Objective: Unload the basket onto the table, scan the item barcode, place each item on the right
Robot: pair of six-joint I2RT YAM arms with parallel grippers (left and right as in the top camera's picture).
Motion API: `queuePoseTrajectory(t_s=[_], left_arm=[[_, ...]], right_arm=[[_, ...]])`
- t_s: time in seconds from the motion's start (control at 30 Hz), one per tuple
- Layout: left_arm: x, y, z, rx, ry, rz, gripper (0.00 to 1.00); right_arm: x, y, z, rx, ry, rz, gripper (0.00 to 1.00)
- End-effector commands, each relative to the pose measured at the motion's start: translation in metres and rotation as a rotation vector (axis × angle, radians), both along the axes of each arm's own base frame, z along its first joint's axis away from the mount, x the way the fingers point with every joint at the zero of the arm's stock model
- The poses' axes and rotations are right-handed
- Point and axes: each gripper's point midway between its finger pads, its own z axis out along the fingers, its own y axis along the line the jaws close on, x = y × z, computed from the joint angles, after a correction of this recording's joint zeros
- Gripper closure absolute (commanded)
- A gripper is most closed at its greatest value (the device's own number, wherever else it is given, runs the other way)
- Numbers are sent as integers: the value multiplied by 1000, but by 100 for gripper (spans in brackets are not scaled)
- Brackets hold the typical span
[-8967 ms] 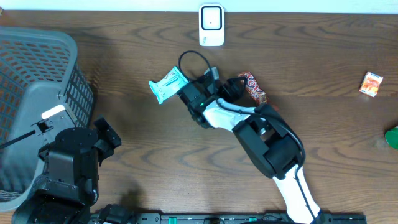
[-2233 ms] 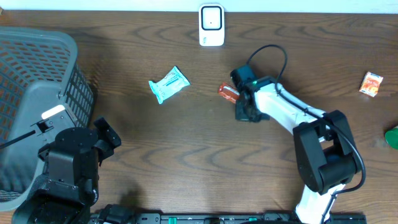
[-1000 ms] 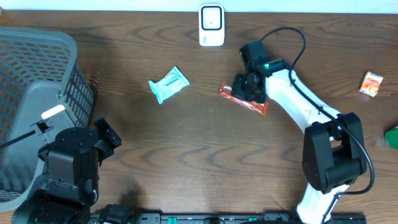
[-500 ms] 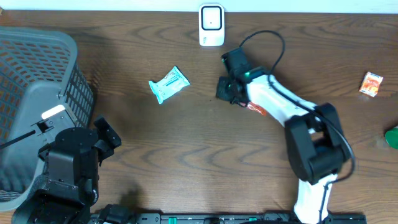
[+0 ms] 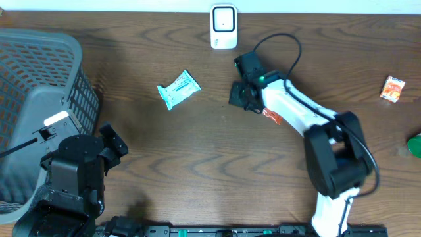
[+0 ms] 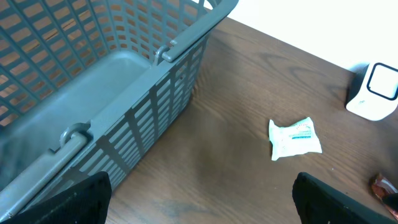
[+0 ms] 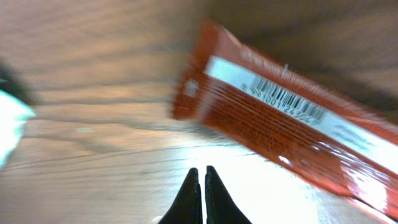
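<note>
Now right fingers (image 7: pixel 191 198), closed and empty, have swung across red-orange foil snack bar (image 7: pixel 280 124); barcode (image 7: pixel 283 99) faces up, bar not yet gripped; left fingers (image 6: pixel 81 199) idle, spread wide.

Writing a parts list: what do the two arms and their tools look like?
Right arm: white links, black joints, looping black cable, green light near the wrist. Left arm: black, with a silver-grey mount at the wrist. Right tool's fingers and left tool's fingers: black.

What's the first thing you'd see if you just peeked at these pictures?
The red snack bar, barcode showing, fills the right wrist view beyond the right gripper, whose fingers are pinched shut. Next comes the big grey basket on the left, then the small white scanner at the overhead view's top middle.
</note>
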Motion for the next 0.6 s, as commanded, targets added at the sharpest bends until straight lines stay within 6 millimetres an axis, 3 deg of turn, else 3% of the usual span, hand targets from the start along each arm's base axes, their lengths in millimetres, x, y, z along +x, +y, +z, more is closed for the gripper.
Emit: queuePoseTrajectory(t_s=[0.0,0.2,0.57], left_arm=[[-1,3,0,7,-2,15,7],[-1,3,0,7,-2,15,7],[-1,3,0,7,-2,15,7]], right_arm=[[15,-10,44,-32,-137,-25,99],[22,-21,31,-67,-134,-78,99],[22,-27,-22,-133,-58,-102,99]])
